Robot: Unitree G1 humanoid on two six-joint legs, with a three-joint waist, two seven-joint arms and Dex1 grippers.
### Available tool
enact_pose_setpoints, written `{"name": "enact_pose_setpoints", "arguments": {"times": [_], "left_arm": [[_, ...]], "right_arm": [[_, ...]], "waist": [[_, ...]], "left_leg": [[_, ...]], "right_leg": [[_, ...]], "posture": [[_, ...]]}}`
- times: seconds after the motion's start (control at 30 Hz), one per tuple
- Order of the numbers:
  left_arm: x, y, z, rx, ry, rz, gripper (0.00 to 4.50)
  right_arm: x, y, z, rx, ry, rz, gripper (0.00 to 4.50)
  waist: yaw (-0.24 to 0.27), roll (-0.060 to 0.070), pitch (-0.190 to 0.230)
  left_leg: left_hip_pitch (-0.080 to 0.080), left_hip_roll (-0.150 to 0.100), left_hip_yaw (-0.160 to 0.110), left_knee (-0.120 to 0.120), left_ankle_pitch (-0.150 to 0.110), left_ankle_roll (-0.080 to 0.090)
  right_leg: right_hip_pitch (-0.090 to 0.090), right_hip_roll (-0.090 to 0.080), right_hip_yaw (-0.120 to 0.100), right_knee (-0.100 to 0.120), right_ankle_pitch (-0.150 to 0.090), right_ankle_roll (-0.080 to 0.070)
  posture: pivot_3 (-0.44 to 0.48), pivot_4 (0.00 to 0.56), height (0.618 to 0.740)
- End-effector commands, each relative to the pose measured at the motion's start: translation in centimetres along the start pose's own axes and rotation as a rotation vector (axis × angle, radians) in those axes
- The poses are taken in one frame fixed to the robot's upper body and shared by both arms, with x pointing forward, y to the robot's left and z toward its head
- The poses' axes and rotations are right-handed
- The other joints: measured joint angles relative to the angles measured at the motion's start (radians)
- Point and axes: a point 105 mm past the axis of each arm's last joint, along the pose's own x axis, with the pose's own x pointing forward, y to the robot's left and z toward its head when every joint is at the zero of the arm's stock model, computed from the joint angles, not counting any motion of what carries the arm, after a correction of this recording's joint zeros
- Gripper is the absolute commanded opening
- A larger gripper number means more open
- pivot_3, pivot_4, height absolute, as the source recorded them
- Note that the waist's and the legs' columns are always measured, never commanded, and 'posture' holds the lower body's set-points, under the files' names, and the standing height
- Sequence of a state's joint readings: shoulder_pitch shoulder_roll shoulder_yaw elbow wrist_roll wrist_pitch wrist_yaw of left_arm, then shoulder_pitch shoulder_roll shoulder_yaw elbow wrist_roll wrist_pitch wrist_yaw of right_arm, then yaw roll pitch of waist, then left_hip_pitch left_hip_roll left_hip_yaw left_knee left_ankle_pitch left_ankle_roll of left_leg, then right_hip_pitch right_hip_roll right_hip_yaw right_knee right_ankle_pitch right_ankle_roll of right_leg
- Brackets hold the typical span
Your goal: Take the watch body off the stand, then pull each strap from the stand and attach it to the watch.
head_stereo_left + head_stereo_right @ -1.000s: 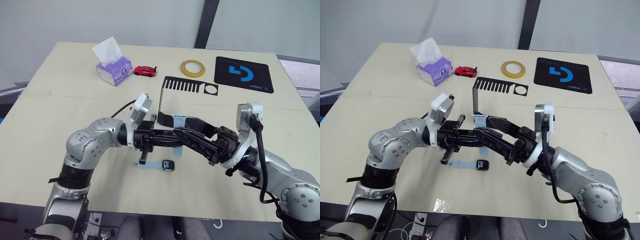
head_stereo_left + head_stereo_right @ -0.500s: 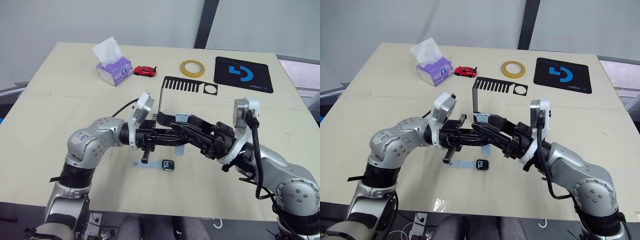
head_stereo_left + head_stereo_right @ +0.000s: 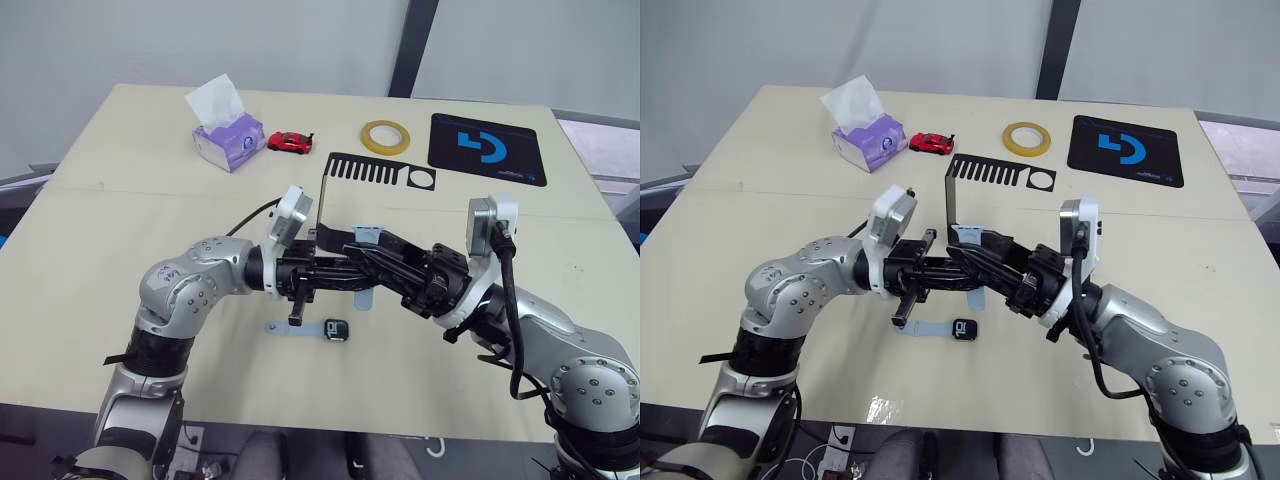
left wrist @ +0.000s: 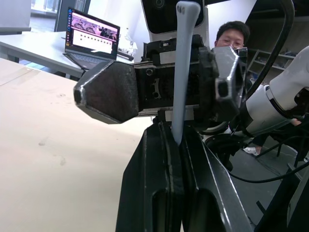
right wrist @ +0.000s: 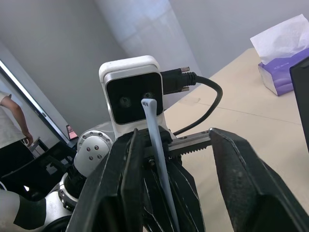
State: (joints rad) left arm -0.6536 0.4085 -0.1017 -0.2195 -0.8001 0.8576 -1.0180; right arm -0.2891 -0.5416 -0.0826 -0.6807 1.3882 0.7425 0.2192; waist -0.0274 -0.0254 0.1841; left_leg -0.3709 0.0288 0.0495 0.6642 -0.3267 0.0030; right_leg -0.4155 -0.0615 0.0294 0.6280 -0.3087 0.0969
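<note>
The watch body (image 3: 337, 329) lies on the surface (image 3: 120, 200), off the stand (image 3: 345, 185), one strap (image 3: 291, 329) already attached. The second strap (image 4: 182, 72) is pinched in the left gripper (image 3: 352, 277)'s closed fingers; the right gripper (image 3: 362, 262)'s fingers stand open around it. Attaching it remains.

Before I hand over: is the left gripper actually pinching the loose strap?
Touching. In the left wrist view, the left gripper has its jaws shut on the strap.
</note>
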Motion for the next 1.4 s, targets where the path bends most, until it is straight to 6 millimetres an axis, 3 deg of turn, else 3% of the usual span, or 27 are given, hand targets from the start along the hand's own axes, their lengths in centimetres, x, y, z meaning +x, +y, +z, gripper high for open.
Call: {"name": "enact_pose_setpoints", "arguments": {"times": [0.03, 0.17, 0.27, 0.3, 0.37, 0.43, 0.8, 0.9, 1.0, 1.37, 1.4], "left_arm": [[0.37, -0.76, 0.40, 0.026, -0.010, -0.032, 0.00], [0.42, -0.72, 0.38, 0.025, -0.011, -0.031, 0.00], [0.36, -0.68, 0.29, 0.021, -0.010, -0.028, 0.00], [0.34, -0.67, 0.26, 0.020, -0.010, -0.026, 0.00], [0.33, -0.65, 0.23, 0.018, -0.010, -0.025, 0.00], [0.30, -0.56, 0.20, 0.016, -0.012, -0.019, 0.00], [0.42, -0.40, 0.18, 0.011, -0.017, -0.012, 0.00], [0.46, -0.34, 0.30, 0.013, -0.022, -0.010, 0.00], [0.49, -0.27, 0.44, 0.014, -0.028, -0.007, 0.00], [0.68, -0.13, 0.45, 0.014, -0.041, 0.000, 0.00], [0.68, -0.12, 0.43, 0.014, -0.041, 0.001, 0.00]], "right_arm": [[0.01, 0.99, 0.75, -0.020, -0.040, 0.035, 2.50], [-0.01, 1.10, 0.79, -0.019, -0.044, 0.043, 2.50], [0.07, 1.06, 0.92, -0.019, -0.054, 0.043, 1.56], [0.09, 1.10, 0.94, -0.019, -0.055, 0.046, 1.44], [0.11, 1.19, 0.96, -0.018, -0.057, 0.052, 0.46], [0.12, 1.27, 0.98, -0.015, -0.060, 0.057, 0.08], [0.10, 1.30, 1.11, -0.028, -0.066, 0.059, 0.08], [0.12, 1.21, 1.07, -0.028, -0.068, 0.050, 0.90], [0.14, 1.20, 0.90, -0.033, -0.059, 0.046, 2.20], [0.23, 1.15, 1.02, -0.033, -0.075, 0.042, 2.20], [0.25, 1.20, 1.05, -0.032, -0.078, 0.045, 1.99]], "waist": [[0.000, 0.000, 0.000], [0.000, 0.000, 0.000], [0.000, 0.000, 0.000], [0.000, 0.000, 0.000], [0.000, 0.000, 0.000], [0.000, 0.000, 0.000], [0.000, 0.000, 0.000], [0.000, 0.000, 0.000], [0.000, 0.000, 0.000], [0.000, 0.000, 0.000], [0.000, 0.000, 0.000]], "left_leg": [[0.000, 0.000, 0.000, 0.000, 0.000, 0.000], [0.000, 0.000, 0.000, 0.000, 0.000, 0.000], [0.000, 0.000, 0.000, 0.000, 0.000, 0.000], [0.000, 0.000, 0.000, 0.000, 0.000, 0.000], [0.000, 0.000, 0.000, 0.000, 0.000, 0.000], [0.000, 0.000, 0.000, 0.000, 0.000, 0.000], [0.000, 0.000, 0.000, 0.000, 0.000, 0.000], [0.000, 0.000, 0.000, 0.000, 0.000, 0.000], [0.000, 0.000, 0.000, 0.000, 0.000, 0.000], [0.000, 0.000, 0.000, 0.000, 0.000, 0.000], [0.000, 0.000, 0.000, 0.000, 0.000, 0.000]], "right_leg": [[0.000, 0.000, 0.000, 0.000, 0.000, 0.000], [0.000, 0.000, 0.000, 0.000, 0.000, 0.000], [0.000, 0.000, 0.000, 0.000, 0.000, 0.000], [0.000, 0.000, 0.000, 0.000, 0.000, 0.000], [0.000, 0.000, 0.000, 0.000, 0.000, 0.000], [0.000, 0.000, 0.000, 0.000, 0.000, 0.000], [0.000, 0.000, 0.000, 0.000, 0.000, 0.000], [0.000, 0.000, 0.000, 0.000, 0.000, 0.000], [0.000, 0.000, 0.000, 0.000, 0.000, 0.000], [0.000, 0.000, 0.000, 0.000, 0.000, 0.000], [0.000, 0.000, 0.000, 0.000, 0.000, 0.000]], "posture": [[0.000, 0.150, 0.738], [0.000, 0.150, 0.738], [0.000, 0.150, 0.738], [0.000, 0.150, 0.738], [0.000, 0.150, 0.738], [0.000, 0.150, 0.738], [0.000, 0.150, 0.738], [0.000, 0.150, 0.738], [0.000, 0.150, 0.738], [0.000, 0.150, 0.738], [0.000, 0.150, 0.738]]}}
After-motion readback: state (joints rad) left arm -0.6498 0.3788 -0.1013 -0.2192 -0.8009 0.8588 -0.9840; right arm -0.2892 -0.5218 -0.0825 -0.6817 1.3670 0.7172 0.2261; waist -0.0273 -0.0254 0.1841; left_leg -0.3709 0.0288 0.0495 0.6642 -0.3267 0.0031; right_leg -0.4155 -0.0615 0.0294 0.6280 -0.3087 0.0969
